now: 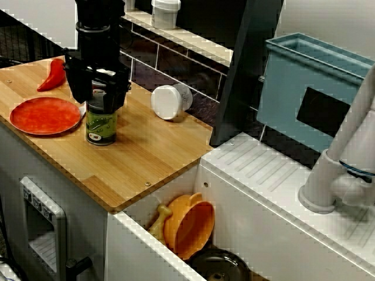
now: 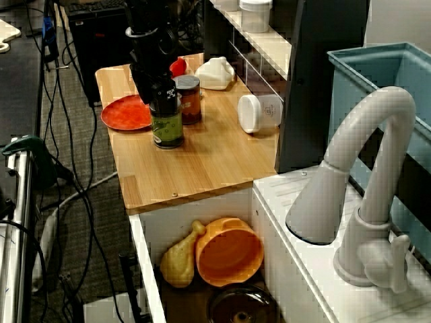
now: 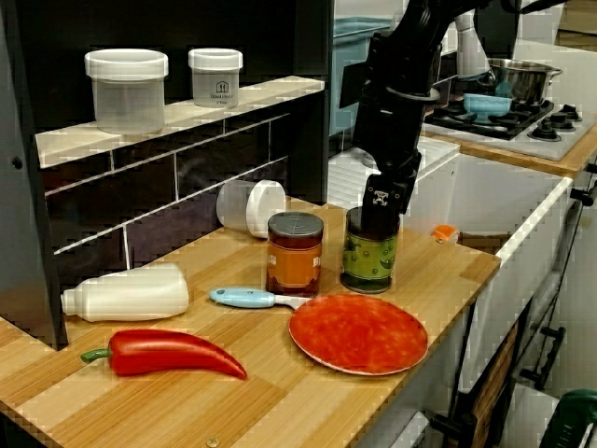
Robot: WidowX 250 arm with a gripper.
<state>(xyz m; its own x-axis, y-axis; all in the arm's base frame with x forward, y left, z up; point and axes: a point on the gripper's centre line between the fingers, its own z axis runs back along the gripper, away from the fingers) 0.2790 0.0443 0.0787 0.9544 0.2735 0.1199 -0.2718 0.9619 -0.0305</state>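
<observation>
My black gripper (image 1: pixel 99 89) reaches down over a green-labelled jar (image 1: pixel 101 126) that stands upright on the wooden counter (image 1: pixel 146 158). Its fingers (image 1: pixel 119 91) sit against either side of the jar's top and hide part of the lid. From the sink side, the gripper (image 2: pixel 159 91) covers the upper part of the same jar (image 2: pixel 167 128). In the view along the counter, the gripper (image 3: pixel 378 210) comes down on the jar (image 3: pixel 368 259), which stands next to an amber jar (image 3: pixel 295 254). A red plate (image 3: pixel 358 332) lies just in front of both jars.
A red pepper (image 3: pixel 173 353), a white bottle (image 3: pixel 126 293) on its side and a blue-handled utensil (image 3: pixel 247 298) lie nearby. A white-lidded tub (image 1: pixel 171 101) lies toppled by the tiled wall. The sink (image 2: pixel 202 222) holds an orange bowl (image 2: pixel 227 251), with a faucet (image 2: pixel 367 168) at its far side.
</observation>
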